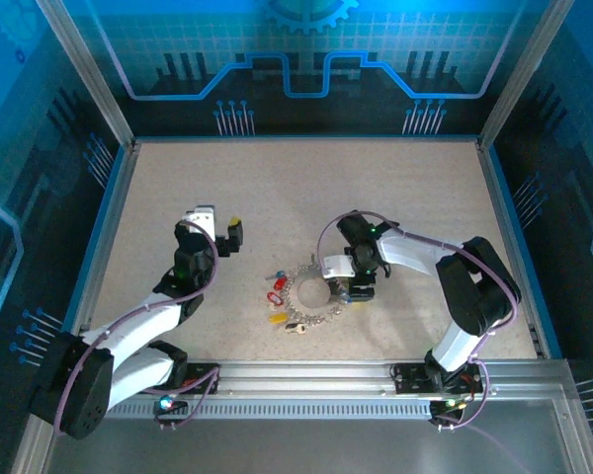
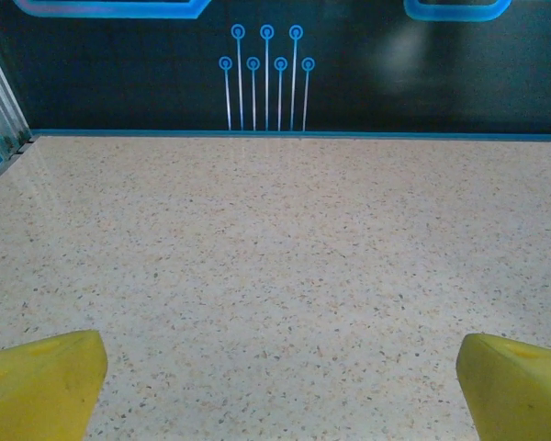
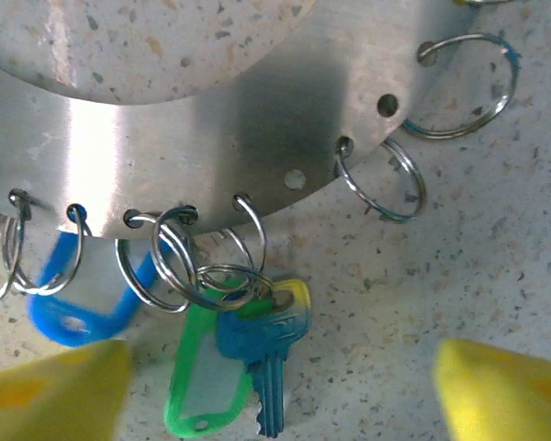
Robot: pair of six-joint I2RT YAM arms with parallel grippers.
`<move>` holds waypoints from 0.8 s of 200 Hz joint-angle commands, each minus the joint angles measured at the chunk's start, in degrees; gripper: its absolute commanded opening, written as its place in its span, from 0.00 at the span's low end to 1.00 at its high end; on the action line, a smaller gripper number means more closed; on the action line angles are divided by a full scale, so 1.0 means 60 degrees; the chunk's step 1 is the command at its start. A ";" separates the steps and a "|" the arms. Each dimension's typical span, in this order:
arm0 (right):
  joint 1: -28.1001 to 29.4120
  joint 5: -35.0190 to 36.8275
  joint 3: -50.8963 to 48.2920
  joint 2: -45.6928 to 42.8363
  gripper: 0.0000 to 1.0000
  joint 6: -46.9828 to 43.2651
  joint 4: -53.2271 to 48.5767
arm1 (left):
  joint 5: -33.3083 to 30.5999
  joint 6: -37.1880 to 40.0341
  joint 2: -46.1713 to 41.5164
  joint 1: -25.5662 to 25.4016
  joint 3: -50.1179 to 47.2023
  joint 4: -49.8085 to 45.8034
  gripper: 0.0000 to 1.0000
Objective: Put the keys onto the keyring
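In the right wrist view the keyring (image 3: 211, 156) runs off the top and left edges. A blue tag (image 3: 69, 294) under it is smeared, and the 2 yellow fingertips (image 3: 46, 395) are blurred and cropped at the bottom. From above, the keys (image 1: 277, 296) are too small to count, and the right gripper (image 1: 359, 288) covers the ring's right side.

Keyring (image 1: 314, 293) on table (image 1: 227, 178); keys (image 1: 275, 298) along its left (and near) rim; right gripper (image 1: 351, 294) at its right edge.
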 commanded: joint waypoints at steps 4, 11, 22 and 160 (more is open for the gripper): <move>-0.0316 -0.0940 -0.0038 -0.0788 1.00 0.0289 -0.0144 | -0.0408 0.0225 -0.0188 -0.0003 -0.0046 0.0058 0.99; -0.0367 -0.1044 -0.0052 -0.1066 1.00 0.0409 -0.0074 | -0.0418 0.0512 -0.0171 0.0006 -0.0040 0.0057 0.99; -0.0474 -0.1226 -0.0080 -0.1555 1.00 0.0665 0.0089 | -0.0474 0.0991 -0.0106 0.0021 -0.0059 0.0088 0.99; -0.4429 -0.0793 -0.5418 -0.6500 1.00 0.9048 0.8859 | 0.2037 0.1017 0.2270 0.1284 -0.0223 0.1896 0.99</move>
